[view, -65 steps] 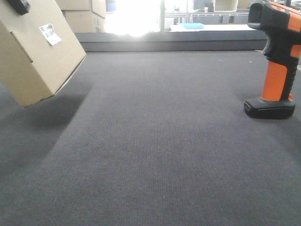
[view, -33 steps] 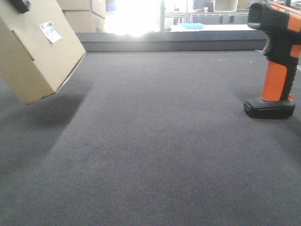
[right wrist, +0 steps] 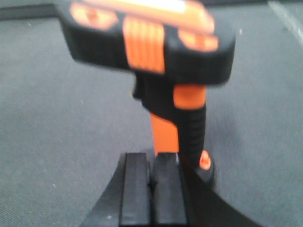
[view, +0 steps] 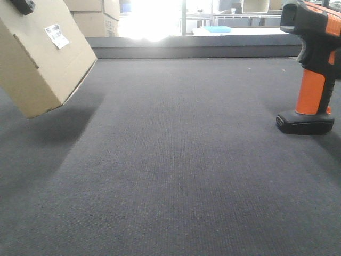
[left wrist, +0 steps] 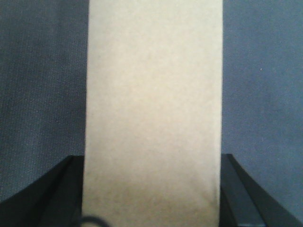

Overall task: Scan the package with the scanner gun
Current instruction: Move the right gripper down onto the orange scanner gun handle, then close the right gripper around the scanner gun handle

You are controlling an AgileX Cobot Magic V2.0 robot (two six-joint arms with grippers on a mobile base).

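Package is hanging left in clamping left jaws; right jaws, sitting together near scanner, are likely needing opening.

Storeroom-like workspace: stacked cardboard boxes, shelving, bright window.

Grey carpeted worktop with a backlit, cluttered background.
A dark grey woven carpet covers the whole worktop and runs up to a low dark ledge along its far edge. Behind the ledge, toward its left end, tan cardboard boxes are stacked. Just right of them, also behind the ledge, a patch of glare burns out to white. Farther right behind the ledge, a flat blue item lies on a pale shelf; it is too small to identify.
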